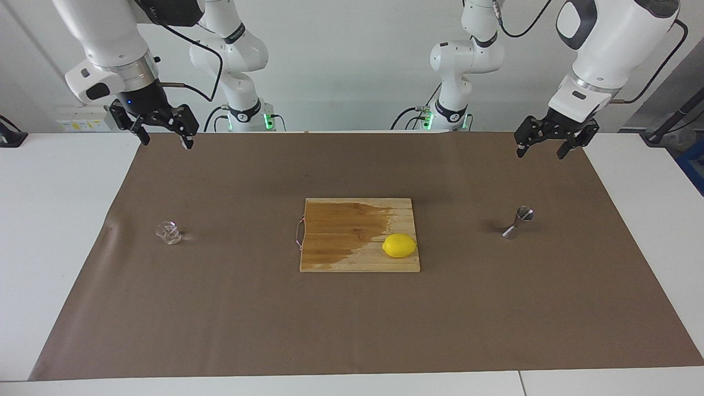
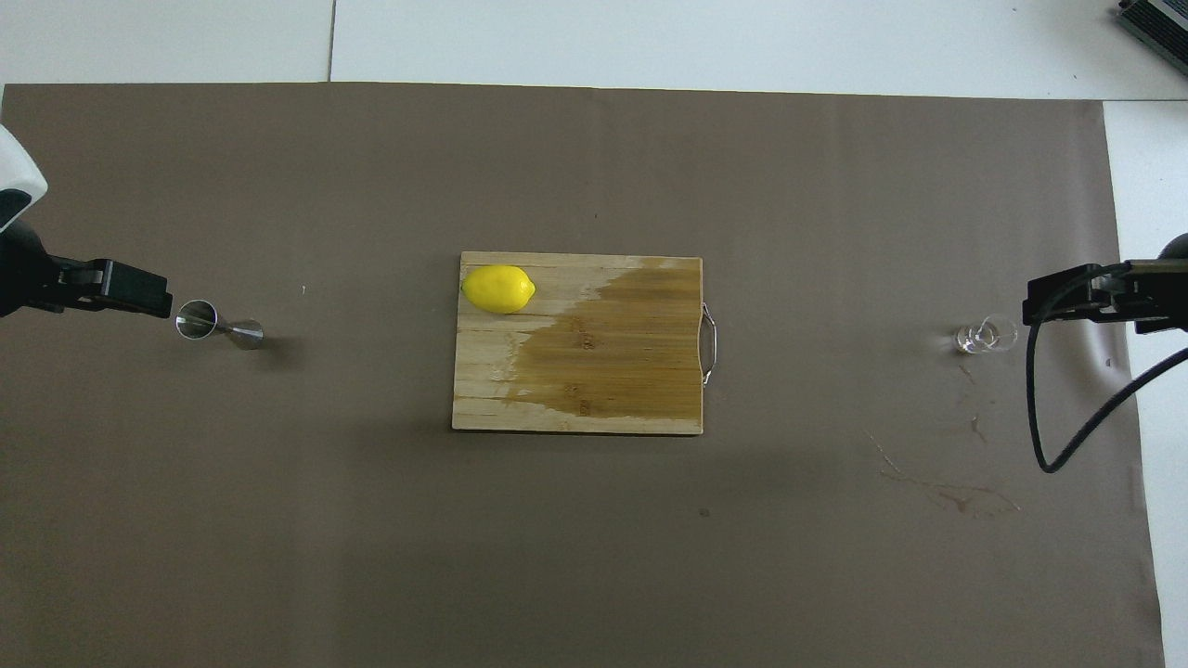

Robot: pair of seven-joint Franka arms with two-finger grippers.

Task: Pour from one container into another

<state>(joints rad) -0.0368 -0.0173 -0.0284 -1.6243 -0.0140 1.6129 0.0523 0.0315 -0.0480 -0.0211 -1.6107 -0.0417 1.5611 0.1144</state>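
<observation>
The small clear faceted glass cup (image 1: 168, 232) stands upright on the brown paper toward the right arm's end of the table; it also shows in the overhead view (image 2: 986, 336). The shiny steel hourglass jigger (image 1: 518, 221) stands toward the left arm's end, seen too in the overhead view (image 2: 218, 325). My right gripper (image 1: 166, 140) is open and empty, raised in the air well apart from the cup. My left gripper (image 1: 542, 151) is open and empty, raised well apart from the jigger. Both grippers' tips show at the side edges of the overhead view, the left (image 2: 158, 295) and the right (image 2: 1035, 301).
A wooden cutting board (image 1: 341, 258) with a dark wet patch lies mid-table between cup and jigger. A yellow lemon (image 1: 399, 245) rests on its corner farther from the robots, toward the left arm's end. Brown paper (image 1: 352, 330) covers the table, with faint stains (image 2: 965, 501) near the cup.
</observation>
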